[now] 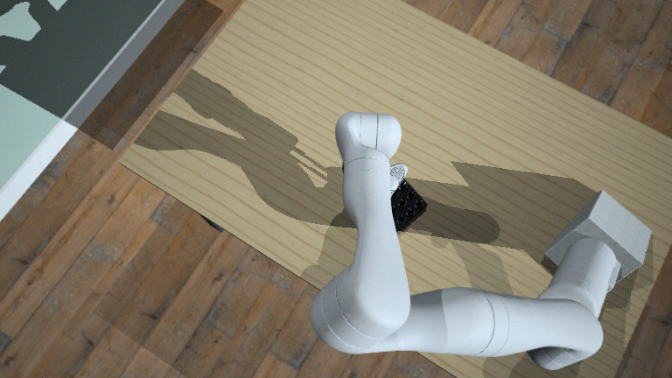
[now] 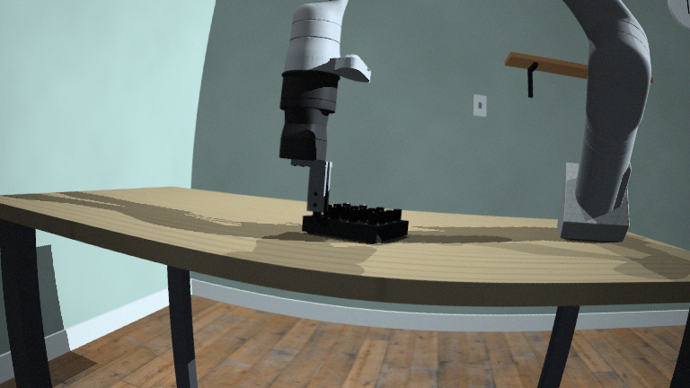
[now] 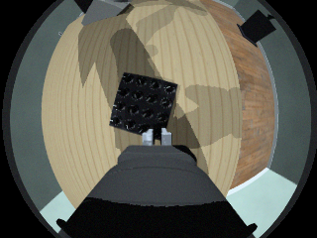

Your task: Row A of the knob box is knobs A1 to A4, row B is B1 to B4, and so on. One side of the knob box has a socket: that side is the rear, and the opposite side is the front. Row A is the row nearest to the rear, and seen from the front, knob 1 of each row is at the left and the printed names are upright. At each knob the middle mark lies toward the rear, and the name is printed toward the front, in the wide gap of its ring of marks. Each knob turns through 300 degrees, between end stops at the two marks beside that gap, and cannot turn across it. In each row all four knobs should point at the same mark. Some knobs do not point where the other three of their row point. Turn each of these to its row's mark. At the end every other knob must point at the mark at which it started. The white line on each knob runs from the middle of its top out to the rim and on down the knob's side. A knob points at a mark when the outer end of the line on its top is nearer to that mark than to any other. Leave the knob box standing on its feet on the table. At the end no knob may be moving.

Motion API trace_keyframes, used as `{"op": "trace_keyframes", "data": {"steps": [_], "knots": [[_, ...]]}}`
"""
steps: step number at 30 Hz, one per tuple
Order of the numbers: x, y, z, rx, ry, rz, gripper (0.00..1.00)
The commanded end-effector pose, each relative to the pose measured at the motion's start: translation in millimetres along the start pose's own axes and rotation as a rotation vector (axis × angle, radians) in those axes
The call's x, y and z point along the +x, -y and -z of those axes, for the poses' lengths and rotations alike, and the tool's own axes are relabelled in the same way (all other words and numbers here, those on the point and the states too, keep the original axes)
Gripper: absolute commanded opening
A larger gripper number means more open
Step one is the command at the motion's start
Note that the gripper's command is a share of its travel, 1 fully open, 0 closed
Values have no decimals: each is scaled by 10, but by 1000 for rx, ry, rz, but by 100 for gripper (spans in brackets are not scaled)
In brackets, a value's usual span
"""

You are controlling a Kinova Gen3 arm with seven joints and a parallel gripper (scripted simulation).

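The black knob box [image 1: 411, 206] [image 2: 356, 228] [image 3: 142, 99] stands on its feet near the middle of the wooden table [image 1: 346, 46] [image 2: 152, 211]. Its rows of small black knobs show only as dark studs. The white lines, marks and names are too small to read. My gripper [image 2: 316, 209] [image 3: 158, 133] points straight down at the box's left end in the exterior view, at the box's near edge in the wrist view. Its fingers stand narrow around a knob in the outer row there. I cannot tell which knob. In the top view my arm [image 1: 376, 234] hides the fingers and most of the box.
The arm's grey base block [image 1: 602, 230] [image 2: 592, 226] stands at the table's right end. The table's front edge runs close to the box in the exterior view. A wall shelf [image 2: 546, 65] hangs behind.
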State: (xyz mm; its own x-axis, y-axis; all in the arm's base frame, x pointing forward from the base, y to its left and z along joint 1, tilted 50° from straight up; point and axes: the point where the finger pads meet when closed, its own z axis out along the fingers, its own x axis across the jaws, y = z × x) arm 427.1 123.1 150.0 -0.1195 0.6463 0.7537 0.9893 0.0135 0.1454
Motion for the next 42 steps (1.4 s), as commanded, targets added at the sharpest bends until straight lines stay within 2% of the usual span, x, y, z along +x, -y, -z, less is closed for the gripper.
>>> {"op": "trace_keyframes", "data": {"steps": [1, 14, 42], "knots": [[1, 0, -2, 1, 0, -22, 30], [1, 0, -2, 1, 0, -162, 30], [1, 0, -2, 1, 0, -253, 30]]}}
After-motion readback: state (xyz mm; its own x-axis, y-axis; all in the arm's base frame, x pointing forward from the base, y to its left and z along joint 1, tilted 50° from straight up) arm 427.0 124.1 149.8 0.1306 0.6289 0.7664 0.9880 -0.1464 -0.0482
